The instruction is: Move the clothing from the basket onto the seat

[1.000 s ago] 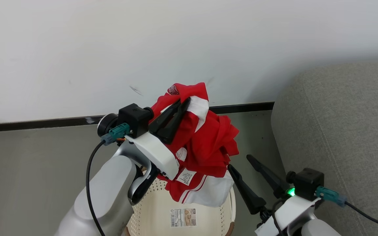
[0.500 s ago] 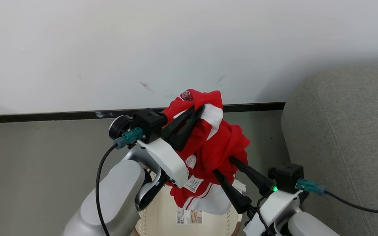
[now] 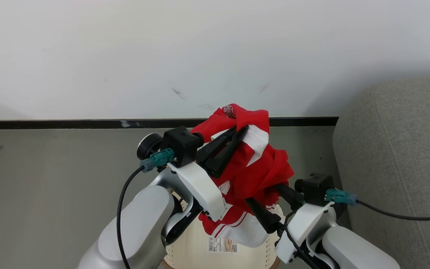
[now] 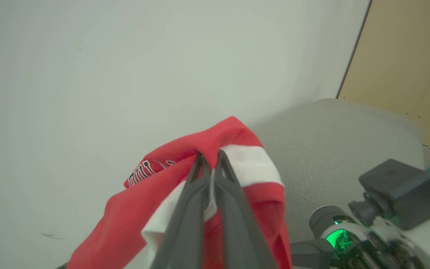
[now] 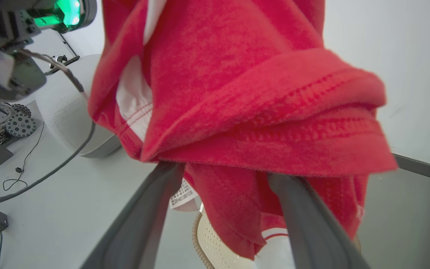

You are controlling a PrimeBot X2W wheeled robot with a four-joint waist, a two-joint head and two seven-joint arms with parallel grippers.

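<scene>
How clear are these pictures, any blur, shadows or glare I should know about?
Head view: even soft light, sharp, with a faint shadow on the wall beside the sofa. Left wrist view: the left gripper looks soft, close to the lens. Right wrist view: the red clothing hangs near and fuzzy, out of focus.

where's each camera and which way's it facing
Head view: from the head, forward and down at bright red thin-fabric clothing over a cream perforated plastic basket; left claw, right claw show.
Left wrist view: along its shut claw gripping the clothing, toward the grey fabric seat.
Right wrist view: along its open claw into the clothing.
All three share the clothing.
</scene>
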